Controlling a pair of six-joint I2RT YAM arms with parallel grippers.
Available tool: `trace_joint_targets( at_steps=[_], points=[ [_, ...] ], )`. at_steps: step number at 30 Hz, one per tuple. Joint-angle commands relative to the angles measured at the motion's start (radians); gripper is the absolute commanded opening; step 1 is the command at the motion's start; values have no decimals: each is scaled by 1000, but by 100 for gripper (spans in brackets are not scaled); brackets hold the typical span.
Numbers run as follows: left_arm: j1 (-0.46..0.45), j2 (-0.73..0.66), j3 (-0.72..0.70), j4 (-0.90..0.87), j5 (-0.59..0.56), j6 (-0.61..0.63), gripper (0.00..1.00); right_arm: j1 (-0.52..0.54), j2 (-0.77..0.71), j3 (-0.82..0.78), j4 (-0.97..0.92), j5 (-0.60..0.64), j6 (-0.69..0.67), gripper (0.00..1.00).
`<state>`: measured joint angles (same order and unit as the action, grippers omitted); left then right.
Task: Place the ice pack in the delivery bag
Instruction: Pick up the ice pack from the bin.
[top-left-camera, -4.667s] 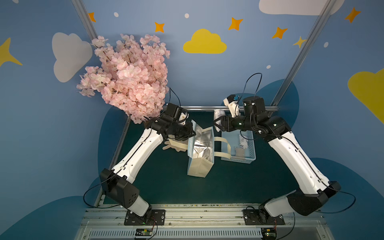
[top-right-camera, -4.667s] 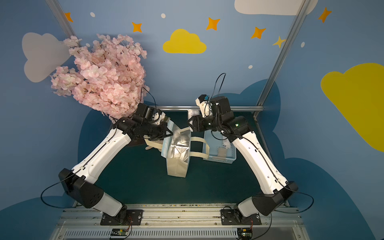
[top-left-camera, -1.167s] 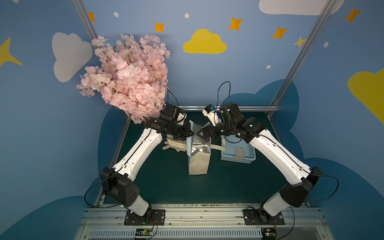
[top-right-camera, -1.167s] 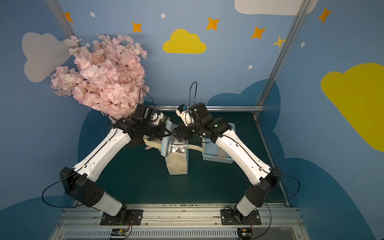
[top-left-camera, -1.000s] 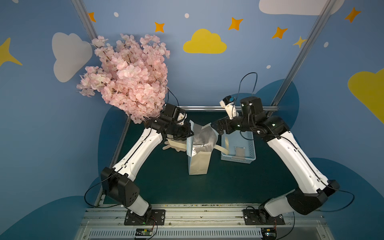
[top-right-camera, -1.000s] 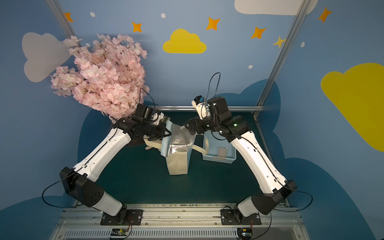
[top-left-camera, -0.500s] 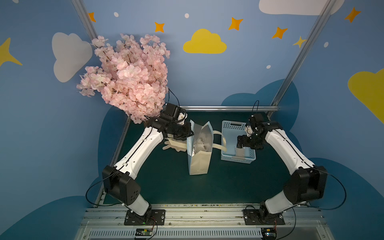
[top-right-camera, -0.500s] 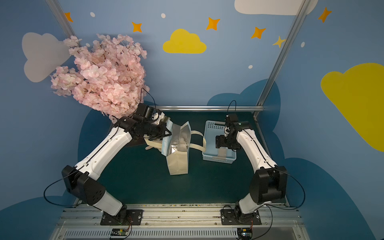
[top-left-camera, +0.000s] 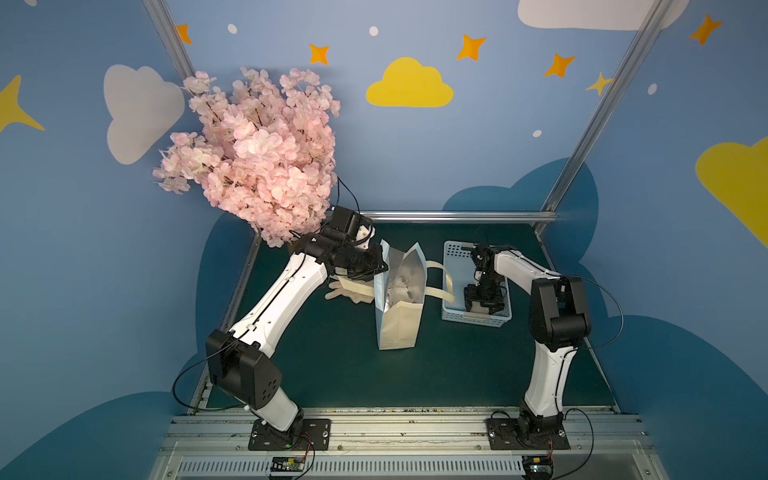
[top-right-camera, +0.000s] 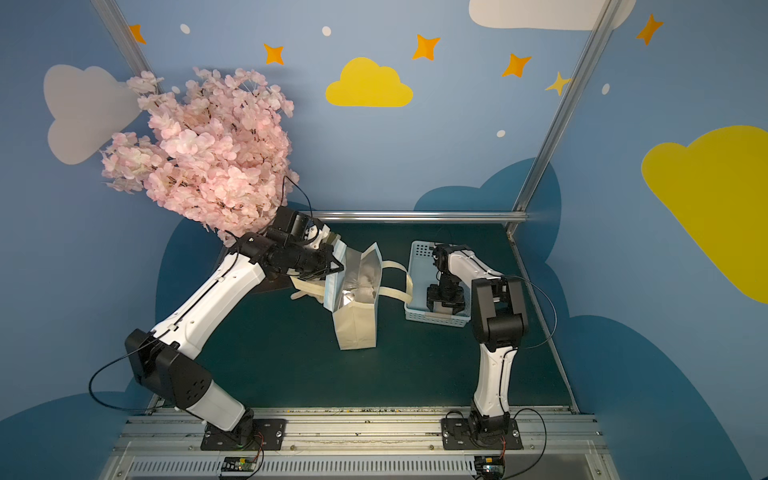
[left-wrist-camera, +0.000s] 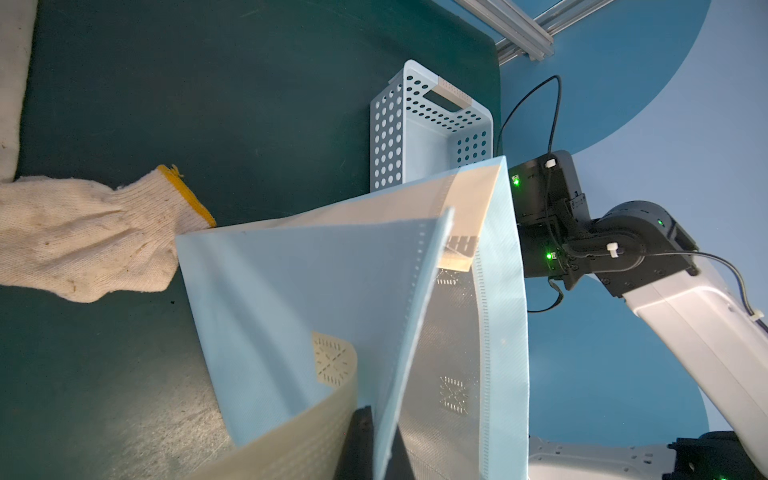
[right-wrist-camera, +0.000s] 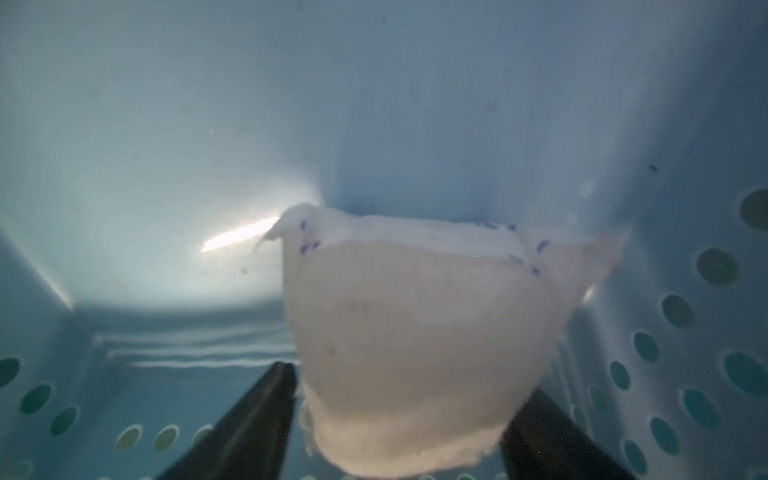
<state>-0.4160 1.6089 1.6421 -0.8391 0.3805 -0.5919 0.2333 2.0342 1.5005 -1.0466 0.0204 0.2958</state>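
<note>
The delivery bag (top-left-camera: 399, 328) (top-right-camera: 357, 328) stands upright mid-table with its foil-lined mouth held wide. My left gripper (top-left-camera: 376, 270) (top-right-camera: 336, 266) is shut on the bag's near blue rim (left-wrist-camera: 291, 291); in the left wrist view that gripper (left-wrist-camera: 380, 432) has the rim pinched between its dark fingers. Something white lies inside the bag (top-left-camera: 405, 282). My right gripper (top-left-camera: 484, 305) (top-right-camera: 444, 305) reaches down into the blue basket (top-left-camera: 453, 257). In the right wrist view it (right-wrist-camera: 411, 380) is closing on a white ice pack (right-wrist-camera: 415, 311), with a finger at each side.
The perforated basket (top-right-camera: 419, 249) (left-wrist-camera: 386, 124) stands right of the bag, one cream handle draped toward it. A white work glove (left-wrist-camera: 83, 241) (top-left-camera: 349, 295) lies left of the bag. A pink blossom tree (top-left-camera: 257, 153) overhangs the back left corner.
My right arm swung from above the bag's mouth over to the basket and lowered into it, and its jaws have opened wider and are now closing around an ice pack. The left gripper still holds the rim.
</note>
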Motion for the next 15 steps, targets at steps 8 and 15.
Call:
trace_joint_targets(
  at_steps=[8, 15],
  points=[
    [0, -34, -9, -24, -2, -13, 3, 16, -190, 33, 32, -10, -55, 34],
    [0, -25, 7, -23, 6, -7, 3, 74, -385, 196, 39, -266, -180, 31]
  ],
)
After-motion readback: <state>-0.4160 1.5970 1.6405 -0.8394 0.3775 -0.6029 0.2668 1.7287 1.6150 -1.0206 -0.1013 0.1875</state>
